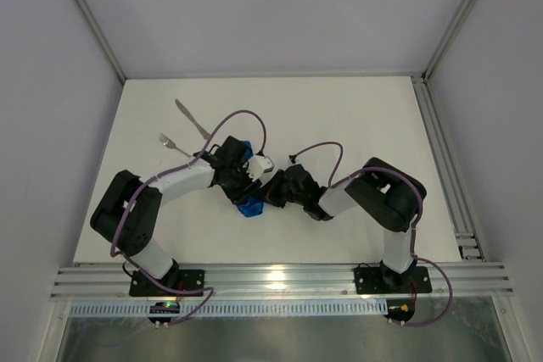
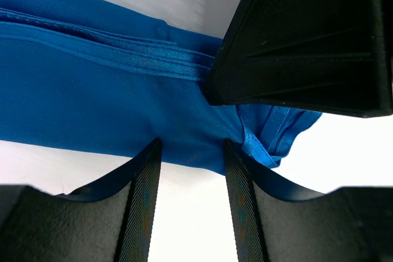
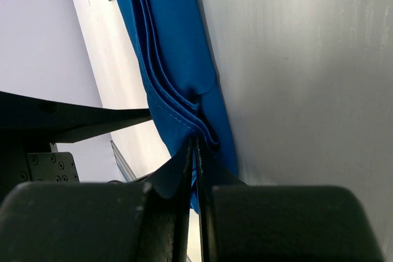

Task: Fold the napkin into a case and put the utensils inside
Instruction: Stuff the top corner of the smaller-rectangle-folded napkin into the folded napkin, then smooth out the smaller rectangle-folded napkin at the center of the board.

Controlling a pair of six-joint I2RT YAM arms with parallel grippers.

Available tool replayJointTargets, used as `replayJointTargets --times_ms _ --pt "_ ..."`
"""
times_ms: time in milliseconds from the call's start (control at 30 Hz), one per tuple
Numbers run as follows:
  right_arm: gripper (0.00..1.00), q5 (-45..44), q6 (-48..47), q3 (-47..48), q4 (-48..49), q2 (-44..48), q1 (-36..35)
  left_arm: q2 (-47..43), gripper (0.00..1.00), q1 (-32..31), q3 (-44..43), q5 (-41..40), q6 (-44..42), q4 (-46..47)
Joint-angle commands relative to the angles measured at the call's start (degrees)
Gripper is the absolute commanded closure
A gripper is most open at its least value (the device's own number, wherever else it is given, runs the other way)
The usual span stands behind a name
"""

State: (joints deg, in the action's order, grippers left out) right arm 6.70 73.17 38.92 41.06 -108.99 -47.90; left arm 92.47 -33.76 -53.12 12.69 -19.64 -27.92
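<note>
The bright blue napkin (image 1: 249,207) lies folded into a narrow band in the middle of the table, mostly hidden under both wrists in the top view. My right gripper (image 3: 196,145) is shut on the layered hem of the napkin (image 3: 172,59) at one end. My left gripper (image 2: 191,151) is open, its fingers (image 2: 144,200) standing apart at the long edge of the napkin (image 2: 92,102), with bare table showing between them. From above, the left gripper (image 1: 244,182) and the right gripper (image 1: 267,192) meet over the cloth. The knife (image 1: 193,119) and fork (image 1: 174,144) lie to the far left.
The right gripper's black body (image 2: 307,35) fills the upper right of the left wrist view, close above the cloth. White table (image 1: 356,116) stretches to the right and back. A metal rail (image 1: 271,279) runs along the near edge, and walls enclose the sides.
</note>
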Motion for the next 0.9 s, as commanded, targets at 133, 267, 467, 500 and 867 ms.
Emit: replayJointTargets --times_ms 133,267,467,500,867 --pt "0.93 -1.78 -0.92 -1.30 -1.06 -0.17 0.00 -6.41 0.55 5.34 -3.74 8.12 1.79 -0.72" --pt "0.93 -0.11 -3.02 -1.48 -2.38 0.00 0.61 -10.81 0.49 13.08 -6.90 11.83 3.73 -0.73" --pt "0.93 4.19 -9.44 0.89 -7.04 0.62 1.58 -3.71 0.38 18.28 -12.17 5.61 2.42 2.16" --pt "0.93 4.72 -9.97 0.99 -8.18 0.71 1.84 -2.04 0.38 18.64 -13.05 4.55 1.89 2.69" --pt "0.93 11.58 -19.37 1.77 -12.32 2.29 4.74 13.18 0.30 18.73 -21.85 6.30 -2.07 4.01"
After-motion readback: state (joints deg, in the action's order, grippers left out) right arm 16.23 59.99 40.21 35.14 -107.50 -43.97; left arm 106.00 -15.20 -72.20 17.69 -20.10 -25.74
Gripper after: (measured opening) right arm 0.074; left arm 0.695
